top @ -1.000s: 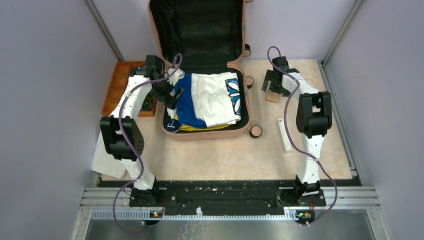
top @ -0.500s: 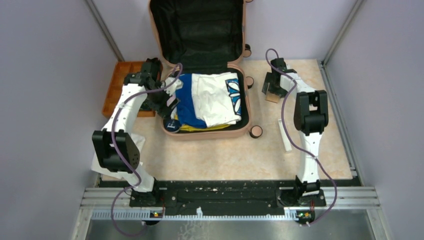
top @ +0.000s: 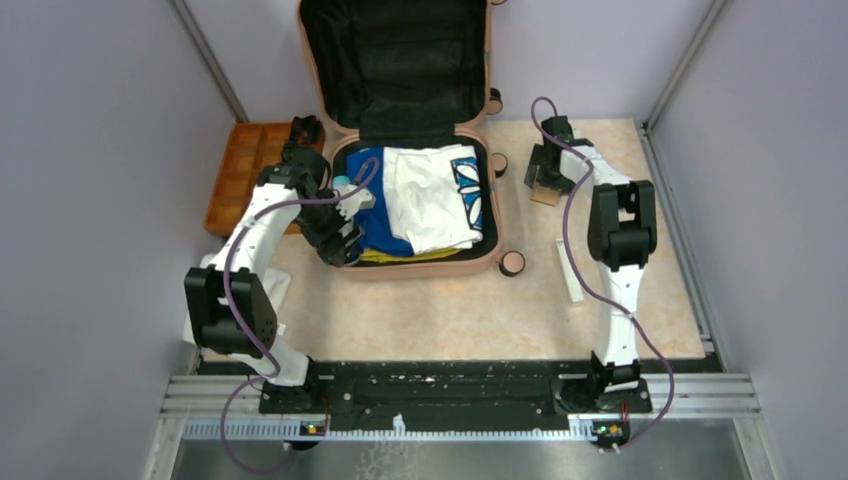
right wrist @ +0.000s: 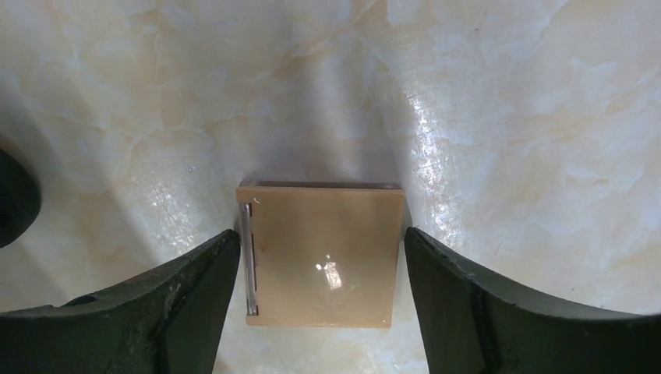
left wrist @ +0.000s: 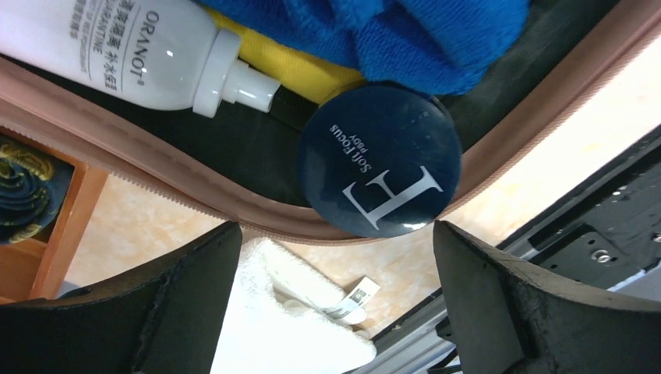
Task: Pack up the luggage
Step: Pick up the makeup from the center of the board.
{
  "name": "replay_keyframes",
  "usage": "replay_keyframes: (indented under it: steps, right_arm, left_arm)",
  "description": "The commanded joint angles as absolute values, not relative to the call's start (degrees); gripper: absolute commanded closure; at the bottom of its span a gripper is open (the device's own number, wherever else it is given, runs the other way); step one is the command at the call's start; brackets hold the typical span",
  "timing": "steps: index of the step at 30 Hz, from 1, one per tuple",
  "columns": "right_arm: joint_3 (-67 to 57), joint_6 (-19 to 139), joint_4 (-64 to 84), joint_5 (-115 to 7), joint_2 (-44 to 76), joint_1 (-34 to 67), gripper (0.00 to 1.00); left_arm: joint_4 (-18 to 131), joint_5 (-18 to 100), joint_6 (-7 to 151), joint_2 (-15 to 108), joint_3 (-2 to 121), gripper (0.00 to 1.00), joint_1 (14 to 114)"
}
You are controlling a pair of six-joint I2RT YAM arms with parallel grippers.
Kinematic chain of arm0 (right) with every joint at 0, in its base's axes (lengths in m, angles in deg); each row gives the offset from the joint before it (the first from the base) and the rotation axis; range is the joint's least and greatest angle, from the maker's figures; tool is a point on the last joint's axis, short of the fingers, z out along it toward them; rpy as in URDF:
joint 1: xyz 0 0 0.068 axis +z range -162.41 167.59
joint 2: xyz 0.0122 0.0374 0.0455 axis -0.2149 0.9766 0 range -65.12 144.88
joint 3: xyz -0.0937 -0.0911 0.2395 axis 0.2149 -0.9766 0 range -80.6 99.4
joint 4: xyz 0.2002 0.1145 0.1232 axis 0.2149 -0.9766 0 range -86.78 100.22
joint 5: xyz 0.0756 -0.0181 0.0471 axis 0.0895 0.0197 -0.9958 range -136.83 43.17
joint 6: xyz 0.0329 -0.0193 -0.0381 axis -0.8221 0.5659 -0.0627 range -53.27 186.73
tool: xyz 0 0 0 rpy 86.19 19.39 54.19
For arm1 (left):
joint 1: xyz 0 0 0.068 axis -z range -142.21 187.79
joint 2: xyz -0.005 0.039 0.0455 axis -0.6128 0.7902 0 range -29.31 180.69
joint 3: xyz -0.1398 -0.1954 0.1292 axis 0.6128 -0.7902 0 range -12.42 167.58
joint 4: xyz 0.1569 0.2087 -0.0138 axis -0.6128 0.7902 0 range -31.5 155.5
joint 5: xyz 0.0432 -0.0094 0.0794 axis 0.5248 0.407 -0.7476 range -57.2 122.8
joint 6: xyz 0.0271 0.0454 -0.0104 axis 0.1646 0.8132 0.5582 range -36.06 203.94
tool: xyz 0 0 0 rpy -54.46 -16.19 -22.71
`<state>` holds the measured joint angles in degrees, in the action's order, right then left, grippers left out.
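Observation:
The luggage [top: 420,268] lies open, its lid upright at the back, with blue, white and yellow clothes [top: 430,195] in the base. A white bottle [left wrist: 117,47] and a round navy compact [left wrist: 379,160] sit in its near-left corner. My left gripper [top: 340,243] [left wrist: 334,234] hovers above that corner, open, with nothing between its fingers. Right of the luggage, my right gripper [top: 545,183] [right wrist: 319,234] points down over a flat tan square case [right wrist: 323,253] lying on the table. Its fingers flank the case closely, the right one at the edge, a sliver showing on the left.
An orange compartmented tray [top: 240,170] stands left of the luggage, holding a dark rolled item [left wrist: 23,195]. A white towel [left wrist: 265,319] lies on the table by the near-left corner. A white strip [top: 570,268] lies near the right arm. Grey walls enclose the table.
My left gripper has drawn back toward me, from over the clothes to the luggage's near-left corner. My right gripper's jaws have narrowed around the tan case.

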<state>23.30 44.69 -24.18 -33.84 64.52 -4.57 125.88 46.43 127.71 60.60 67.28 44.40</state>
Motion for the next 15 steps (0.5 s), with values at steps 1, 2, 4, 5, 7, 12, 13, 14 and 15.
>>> replay_keyframes:
  steps: [1,2,4,5,7,12,13,14,15]
  right_arm:
    - [20.89,44.84,-23.46,-33.53,63.68,-4.58,0.23]
    - [20.65,44.77,-23.29,-33.66,63.67,-4.59,0.24]
    - [20.37,44.77,-23.18,-33.85,63.72,-4.59,0.25]
    - [20.31,44.76,-23.18,-33.87,63.8,-4.59,0.26]
    - [20.22,44.63,-23.17,-33.8,63.98,-4.59,0.28]
    - [19.13,44.39,-22.76,-33.39,63.36,-4.69,0.41]
    - [18.67,44.22,-22.48,-33.51,62.97,-4.77,0.42]
    - [18.21,44.03,-22.26,-33.63,62.51,-4.76,0.44]
    - [17.65,43.78,-21.99,-33.71,61.98,-4.84,0.44]
  left_arm:
    - [121.9,44.84,128.47,60.68,62.98,0.01,44.65]
    - [120.78,43.8,128.27,60.95,62.05,0.01,44.65]
    - [119.09,42.64,127.93,61.58,60.83,0.01,44.65]
    - [118.39,42.56,127.53,62.0,60.77,0.01,44.65]
    - [117.69,42.97,126.72,62.7,61.46,0.01,44.65]
    - [118.38,46.12,125.18,63.04,66.28,0.01,44.65]
    - [118.96,46.55,124.91,63.3,67.46,0.01,44.65]
    - [119.76,47.29,124.7,63.55,68.74,0.01,44.65]
    - [120.83,48.18,124.49,63.83,70.16,0.01,44.65]
